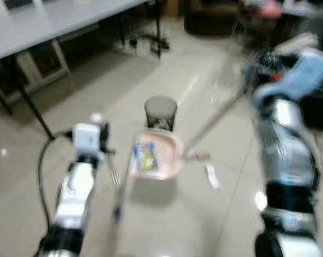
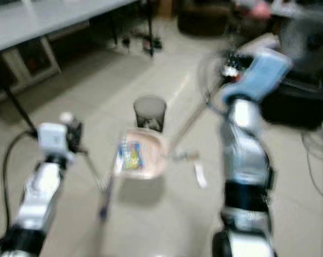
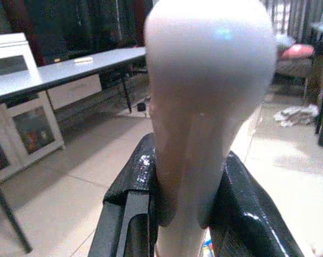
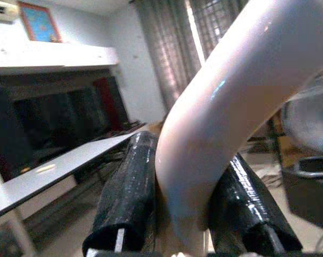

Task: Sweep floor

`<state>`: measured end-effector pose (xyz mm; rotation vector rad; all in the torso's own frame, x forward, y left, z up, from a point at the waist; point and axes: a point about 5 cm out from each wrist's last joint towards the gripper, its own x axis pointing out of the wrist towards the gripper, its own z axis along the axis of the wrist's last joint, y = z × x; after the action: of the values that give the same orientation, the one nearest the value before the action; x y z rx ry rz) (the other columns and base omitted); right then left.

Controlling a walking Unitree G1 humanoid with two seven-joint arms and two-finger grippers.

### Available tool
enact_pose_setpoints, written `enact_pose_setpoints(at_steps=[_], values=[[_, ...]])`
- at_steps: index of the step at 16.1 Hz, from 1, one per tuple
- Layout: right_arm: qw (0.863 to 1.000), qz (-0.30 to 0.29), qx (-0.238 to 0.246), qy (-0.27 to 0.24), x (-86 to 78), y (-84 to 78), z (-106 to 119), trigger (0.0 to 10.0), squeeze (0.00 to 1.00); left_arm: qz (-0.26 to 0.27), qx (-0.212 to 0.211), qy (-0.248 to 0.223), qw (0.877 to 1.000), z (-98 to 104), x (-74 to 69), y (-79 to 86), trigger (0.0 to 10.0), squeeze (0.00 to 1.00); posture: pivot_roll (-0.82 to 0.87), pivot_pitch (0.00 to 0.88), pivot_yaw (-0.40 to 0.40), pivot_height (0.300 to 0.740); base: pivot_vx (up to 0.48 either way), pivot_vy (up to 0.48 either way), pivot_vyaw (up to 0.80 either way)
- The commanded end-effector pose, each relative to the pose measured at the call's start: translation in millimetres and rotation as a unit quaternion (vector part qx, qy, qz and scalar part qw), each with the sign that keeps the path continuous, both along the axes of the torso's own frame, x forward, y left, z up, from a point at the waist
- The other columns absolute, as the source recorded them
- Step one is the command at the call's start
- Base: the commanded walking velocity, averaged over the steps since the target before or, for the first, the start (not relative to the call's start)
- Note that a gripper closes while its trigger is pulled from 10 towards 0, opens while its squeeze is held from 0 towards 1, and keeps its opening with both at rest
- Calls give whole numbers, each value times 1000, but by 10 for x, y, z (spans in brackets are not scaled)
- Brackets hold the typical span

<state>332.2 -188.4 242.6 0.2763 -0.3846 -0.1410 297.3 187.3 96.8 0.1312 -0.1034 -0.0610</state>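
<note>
Both head views are blurred, so detail is limited. Above the tiled floor (image 1: 166, 214) just ahead of the robot is held a pale pink dustpan (image 1: 157, 153), its tray already holding a small bright scrap of blue and yellow litter (image 1: 145, 157), and just beyond it stands a small dark mesh bin (image 1: 160, 113). The left gripper (image 3: 190, 214) is clamped on a pale rounded handle (image 3: 209, 80) with a black finger on either side; which tool this handle belongs to cannot be told for certain, though a thin stick with a blue lower end (image 1: 120, 187) slants down beside the pan on the left. The right gripper (image 4: 185, 209) is likewise closed around a pale curved handle (image 4: 225, 101), and a long thin pole (image 1: 212, 126) runs from the right arm down toward the pan's right side. A white strip of paper (image 1: 212, 176) lies on the floor just to the right of the pan, not yet gathered. A grey counter (image 1: 49, 24) stands far left. The step in hand looks like bringing the raised, loaded pan to the bin; the next move probably calls for tipping the litter from the pan into the bin.
</note>
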Motion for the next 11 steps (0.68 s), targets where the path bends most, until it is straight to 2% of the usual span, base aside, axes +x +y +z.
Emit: enact_pose_setpoints(at_steps=[1,2,6,11], values=[[999,15,16,-46,-1,78,212,10000,0,9,12,-26,1000,118,39,91,10000,0,40,0,24,740,439,0,0],[999,15,16,-46,-1,78,212,10000,0,9,12,-26,1000,118,39,91,10000,0,40,0,24,740,439,0,0],[998,11,22,-56,15,28,280,10000,0,10,11,-23,1000,111,63,85,10000,0,19,0,32,740,437,0,-670],[998,16,25,-57,27,25,288,10000,0,16,9,-21,1000,64,10,95,10000,0,11,0,19,740,439,0,0]])
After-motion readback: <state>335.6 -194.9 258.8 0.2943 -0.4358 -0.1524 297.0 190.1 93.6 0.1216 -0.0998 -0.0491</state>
